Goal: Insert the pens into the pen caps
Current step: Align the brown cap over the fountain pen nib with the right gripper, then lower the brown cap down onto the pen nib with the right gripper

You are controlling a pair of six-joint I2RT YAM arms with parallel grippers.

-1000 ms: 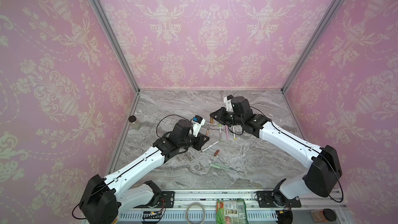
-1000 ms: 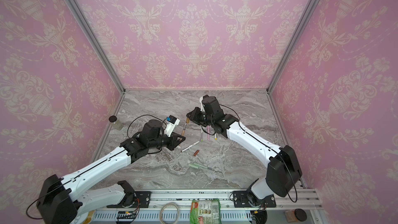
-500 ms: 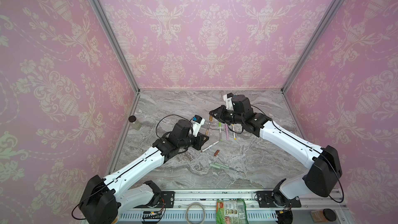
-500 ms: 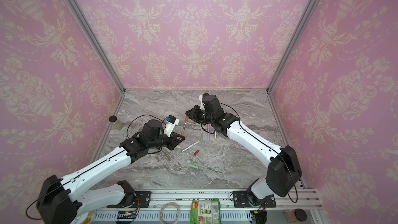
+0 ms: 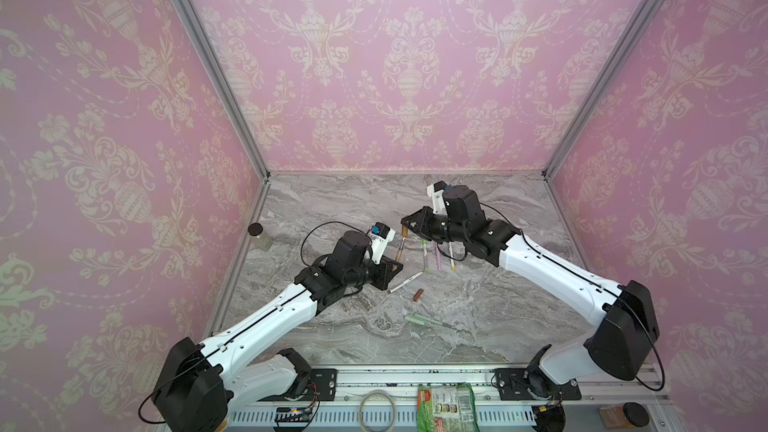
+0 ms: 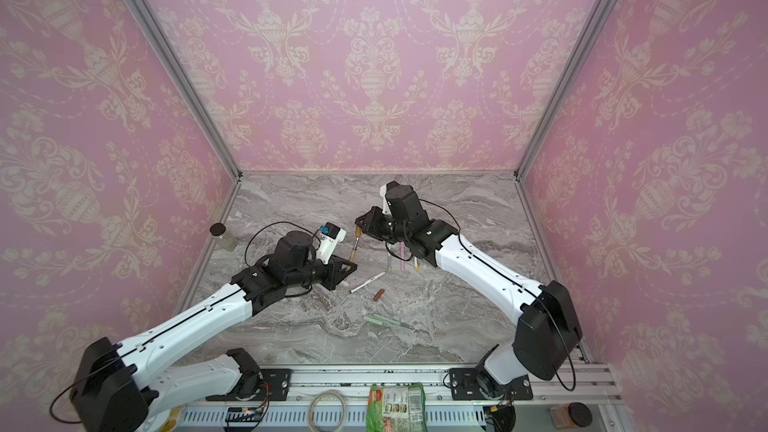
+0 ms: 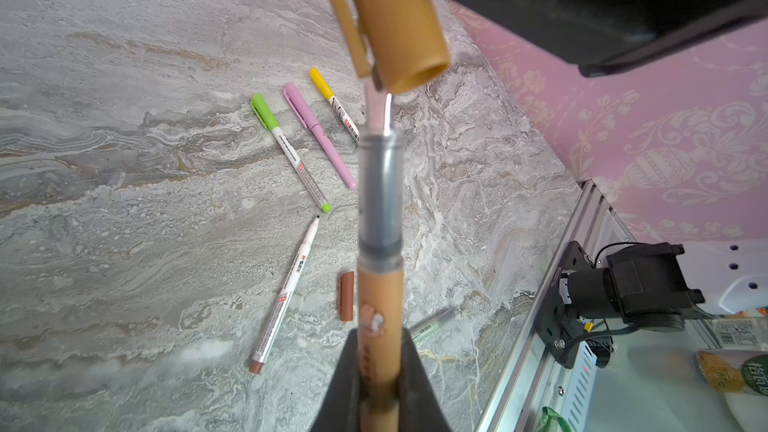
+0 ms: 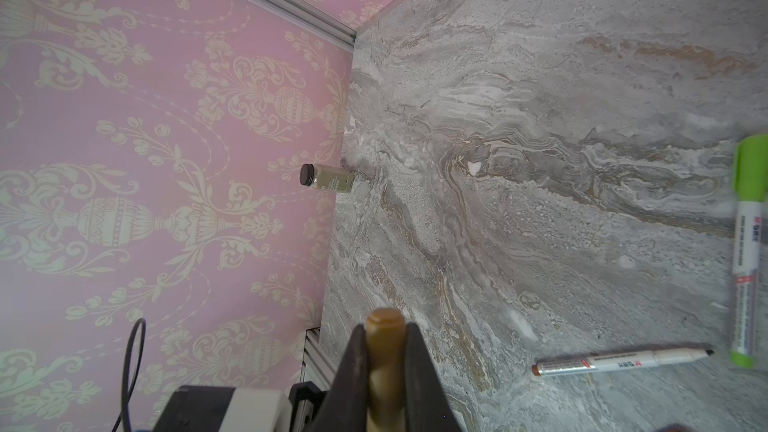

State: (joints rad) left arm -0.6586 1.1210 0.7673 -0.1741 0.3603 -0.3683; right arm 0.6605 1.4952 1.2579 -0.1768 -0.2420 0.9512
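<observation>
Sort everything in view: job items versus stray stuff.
Job: tan pen, tan cap, uncapped white pen, brown cap, green-capped pen, pink pen, yellow-capped pen, pale green pen.
Stray: small jar, snack packet, brown jar.

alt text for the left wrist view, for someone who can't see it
The left gripper clamps a tan pen whose tip sits at the mouth of a tan cap, close and blurred. Beyond, on the grey marble table, lie a green-capped pen, a pink pen, a yellow-capped pen, an uncapped white pen and a loose brown cap.
</observation>
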